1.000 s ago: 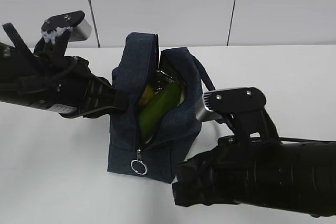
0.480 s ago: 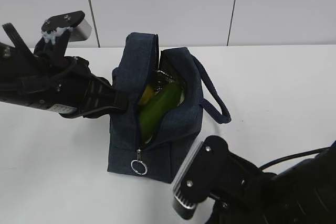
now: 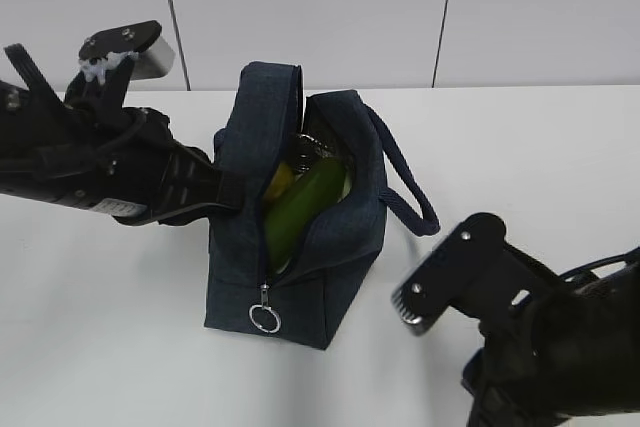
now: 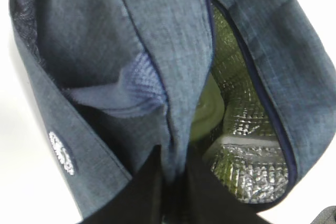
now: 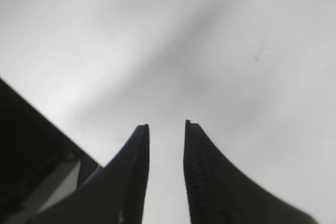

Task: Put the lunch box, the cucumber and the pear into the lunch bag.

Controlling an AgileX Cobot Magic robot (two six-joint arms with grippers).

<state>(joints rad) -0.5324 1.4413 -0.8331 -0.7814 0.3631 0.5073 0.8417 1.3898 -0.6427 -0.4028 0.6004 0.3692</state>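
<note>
The navy lunch bag (image 3: 300, 282) stands open at the table's middle, with its ring pull (image 3: 264, 319) in front. The green cucumber (image 3: 300, 202) lies slanted in its mouth. The yellow pear (image 3: 279, 180) shows behind it. My left gripper (image 3: 236, 193) is shut on the bag's left wall. In the left wrist view its jaws (image 4: 176, 158) pinch the navy fabric (image 4: 173, 77), with silvery lining (image 4: 247, 171) beside them. A pale edge (image 4: 231, 141) deep inside may be the lunch box. My right gripper (image 5: 165, 127) is open and empty over bare table.
The bag's strap handle (image 3: 410, 202) loops out to the right onto the white table (image 3: 520, 147). My right arm (image 3: 540, 327) fills the lower right corner. A white panelled wall (image 3: 320, 7) stands behind the table.
My right arm has drawn back from beside the bag to the lower right corner, which uncovers the strap. The left gripper and the bag have not moved.
</note>
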